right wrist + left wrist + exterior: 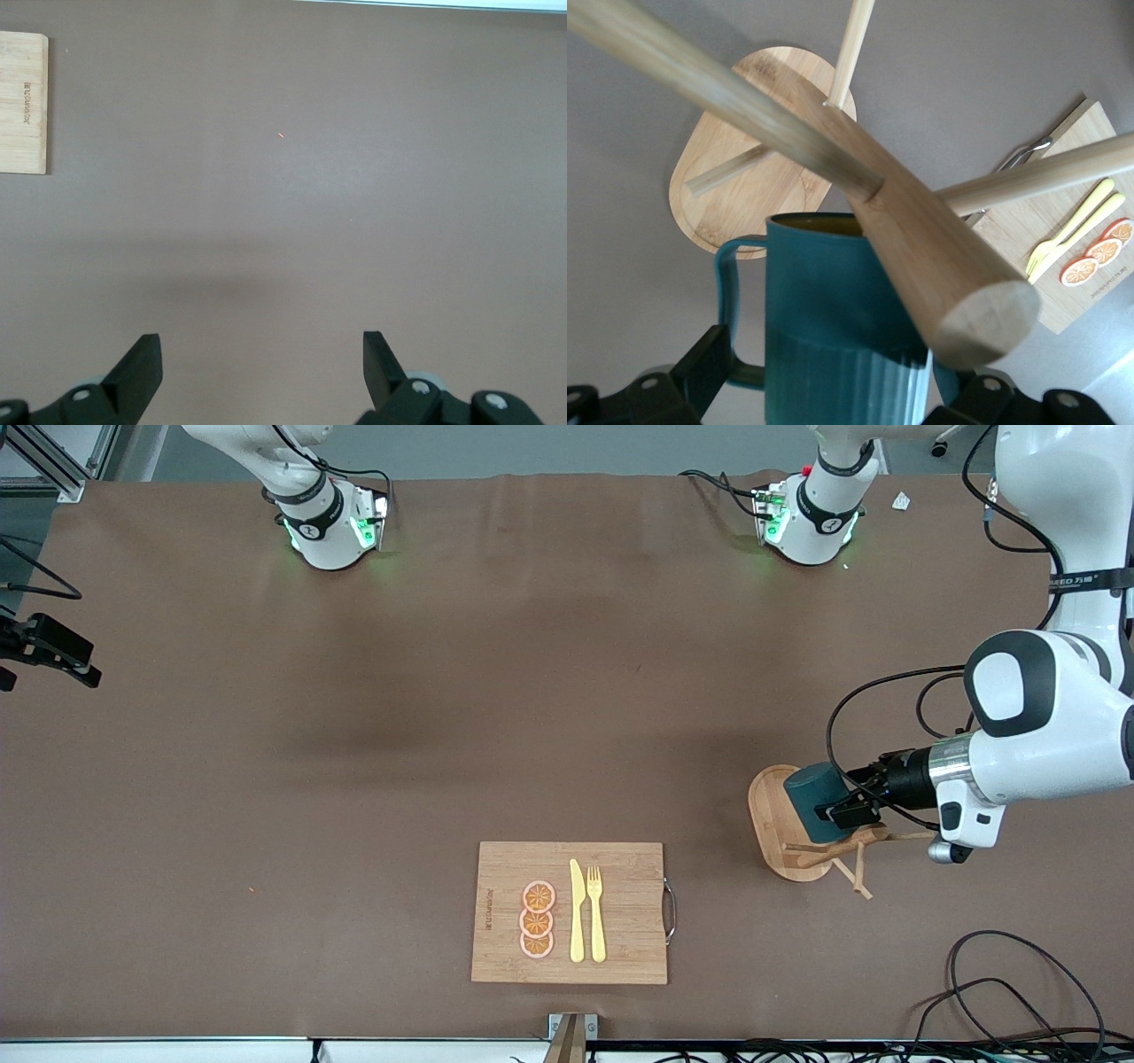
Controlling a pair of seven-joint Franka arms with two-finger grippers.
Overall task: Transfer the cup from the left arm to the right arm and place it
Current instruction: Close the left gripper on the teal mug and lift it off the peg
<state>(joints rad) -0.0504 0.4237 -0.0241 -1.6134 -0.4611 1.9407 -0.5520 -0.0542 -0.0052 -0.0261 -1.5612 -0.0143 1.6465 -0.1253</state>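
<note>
One cup (816,801), dark teal, hangs on one wooden peg stand (791,824). The stand shows one thick central post (921,257) and several thin pegs; the exact peg count cannot be told. One wooden cutting board (620,948) lies on the surface (354,779). On the board there are three orange slices (537,919), one yellow knife (577,911) and one yellow fork (595,912). Two robot arms are at the surface, each with one gripper: the left gripper (842,808) and the right gripper (262,365).
</note>
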